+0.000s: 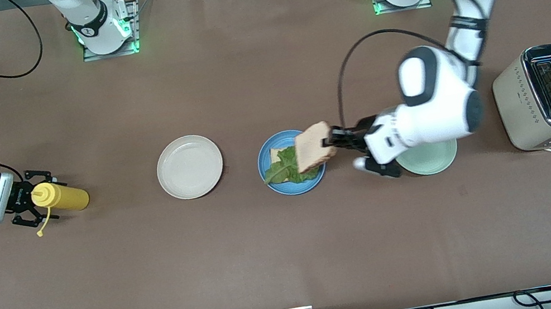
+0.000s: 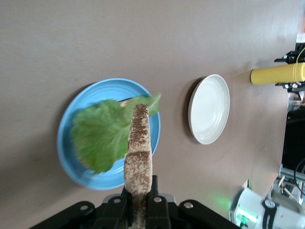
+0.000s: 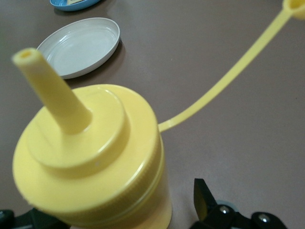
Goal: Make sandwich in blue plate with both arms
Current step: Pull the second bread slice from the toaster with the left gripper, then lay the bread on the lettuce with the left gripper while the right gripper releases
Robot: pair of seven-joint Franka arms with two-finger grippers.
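One toast slice (image 1: 315,146) clamped edge-up in left gripper (image 1: 329,141), over lettuce (image 1: 286,167) on blue plate (image 1: 273,182); right gripper (image 1: 33,204) wide around mustard bottle (image 1: 60,196).

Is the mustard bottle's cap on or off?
Off: the yellow bottle's nozzle stands bare, with the small cap dangling on its tether.

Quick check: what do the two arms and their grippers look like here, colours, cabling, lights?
Both arms are white and jointed with black joint bands. Left gripper and right gripper are black, two-fingered. Loose black cables trail along each arm. The bases glow green; the right wrist carries a silver-white block.
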